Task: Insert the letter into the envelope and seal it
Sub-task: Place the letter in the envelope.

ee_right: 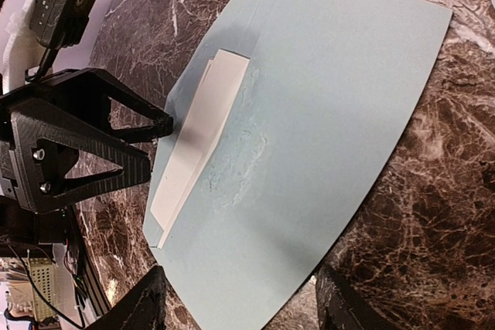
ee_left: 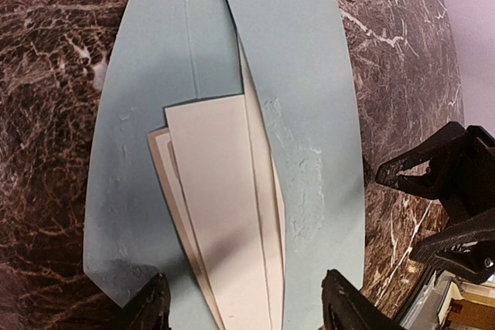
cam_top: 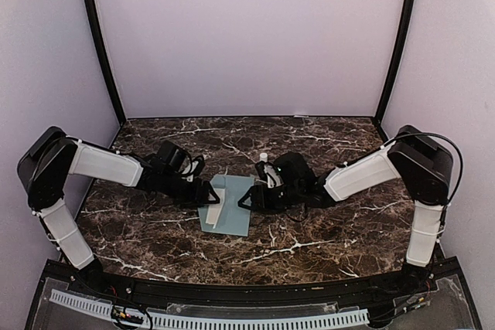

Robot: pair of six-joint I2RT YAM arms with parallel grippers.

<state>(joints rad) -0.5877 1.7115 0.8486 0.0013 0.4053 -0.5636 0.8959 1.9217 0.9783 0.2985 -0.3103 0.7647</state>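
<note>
From the left, my left gripper (cam_top: pixel 209 193) hovers, jaws spread, over the letter (cam_top: pixel 214 208) lying half inside the envelope (cam_top: pixel 234 216) at mid-table, my right gripper (cam_top: pixel 249 199) likewise spread at its far edge, so I judge insertion unfinished: next, slide the letter fully in.

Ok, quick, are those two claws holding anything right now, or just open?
Left gripper: open, holding nothing, fingers either side of the letter.
Right gripper: open, holding nothing, over the envelope edge.
</note>
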